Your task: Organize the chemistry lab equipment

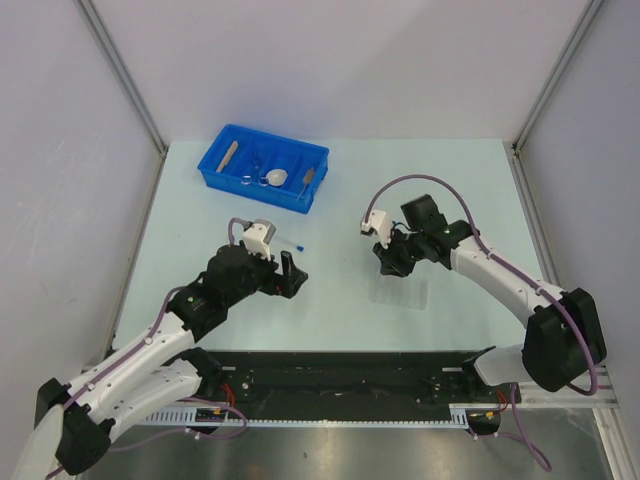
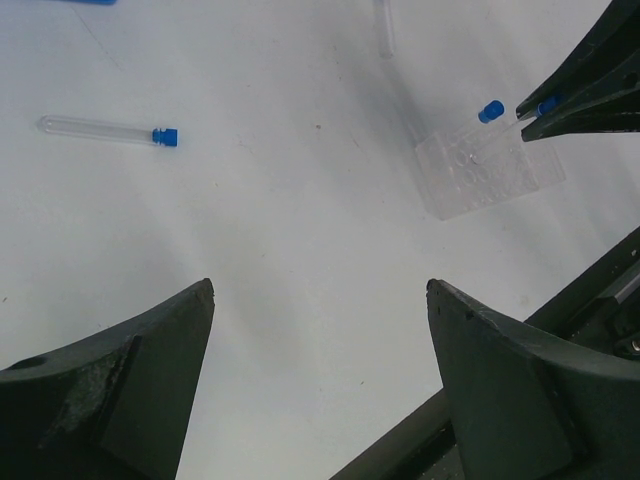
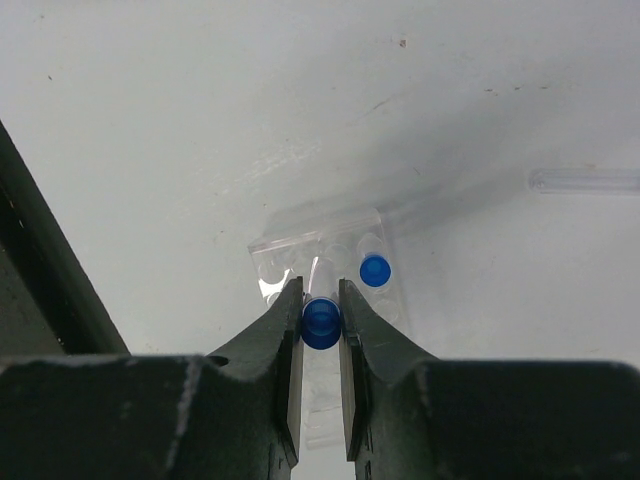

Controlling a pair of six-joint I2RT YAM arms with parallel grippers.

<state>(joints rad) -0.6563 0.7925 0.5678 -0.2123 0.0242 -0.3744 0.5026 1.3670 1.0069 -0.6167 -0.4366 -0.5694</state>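
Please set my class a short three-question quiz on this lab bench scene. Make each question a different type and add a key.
1. True or false: the left gripper has its jaws shut on a tube.
2. Multiple choice: the right gripper holds a blue-capped tube over A) the blue bin, B) the clear rack, C) the table.
3. Short answer: how many tubes already stand in the clear rack?

Key
1. False: its jaws are open and hold nothing.
2. B.
3. One, the standing tube.
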